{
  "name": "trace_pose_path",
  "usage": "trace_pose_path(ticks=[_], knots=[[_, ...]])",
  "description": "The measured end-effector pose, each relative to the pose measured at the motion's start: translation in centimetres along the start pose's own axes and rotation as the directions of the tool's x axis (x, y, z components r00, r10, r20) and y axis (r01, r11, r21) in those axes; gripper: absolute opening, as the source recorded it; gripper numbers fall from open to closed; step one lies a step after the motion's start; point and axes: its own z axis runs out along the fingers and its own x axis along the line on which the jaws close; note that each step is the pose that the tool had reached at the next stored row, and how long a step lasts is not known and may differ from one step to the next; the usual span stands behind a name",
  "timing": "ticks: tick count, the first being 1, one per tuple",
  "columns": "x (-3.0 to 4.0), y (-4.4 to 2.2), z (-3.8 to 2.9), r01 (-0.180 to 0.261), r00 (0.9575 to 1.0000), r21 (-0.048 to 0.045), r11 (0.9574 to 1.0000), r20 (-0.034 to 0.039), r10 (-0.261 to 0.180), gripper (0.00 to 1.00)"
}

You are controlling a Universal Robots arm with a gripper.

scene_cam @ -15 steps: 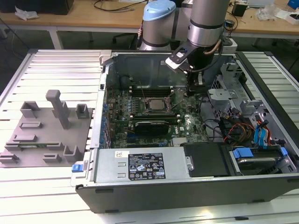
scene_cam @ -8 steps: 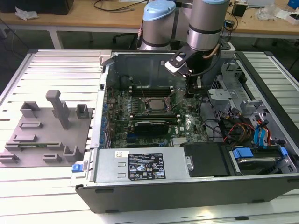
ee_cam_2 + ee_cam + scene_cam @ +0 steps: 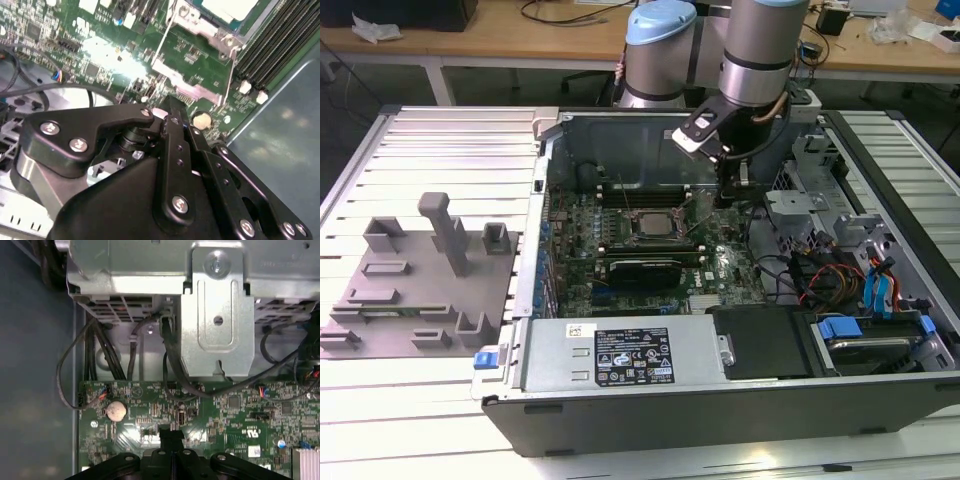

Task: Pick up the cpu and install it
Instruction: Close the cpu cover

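Observation:
The cpu (image 3: 648, 226) lies flat in the socket in the middle of the green motherboard (image 3: 620, 285), inside the open computer case. Its silvery top (image 3: 226, 7) sits inside the metal socket frame (image 3: 195, 30) in the second wrist view. My gripper (image 3: 728, 198) hangs over the board a little toward the exterior view's right of the socket, apart from the cpu. Its black fingers (image 3: 175, 130) are pressed together with nothing between them. In the first wrist view the gripper (image 3: 171, 434) points down at the board near a coin battery (image 3: 116, 410).
A grey fixture block (image 3: 415, 275) with pegs and slots lies on the slatted table at the exterior view's left. The power supply (image 3: 620, 355) lines the case's front. Drive bays with blue latches (image 3: 840, 327) and cables fill its right side. A metal bracket (image 3: 217, 315) rises near the gripper.

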Motion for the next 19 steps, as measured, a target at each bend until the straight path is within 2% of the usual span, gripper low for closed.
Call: trace_pose_path(ticks=[7, 12, 19], knots=[[0.0, -0.02, 0.0, 0.0, 1.0, 0.0034, 1.0, 0.0001, 0.0, 0.11], [-0.01, -0.57, -0.01, 0.0, 1.0, 0.0034, 1.0, -0.0011, 0.0, 0.11], [-0.01, -1.7, -0.05, 0.0, 1.0, 0.0004, 1.0, -0.0016, 0.0, 0.11]])
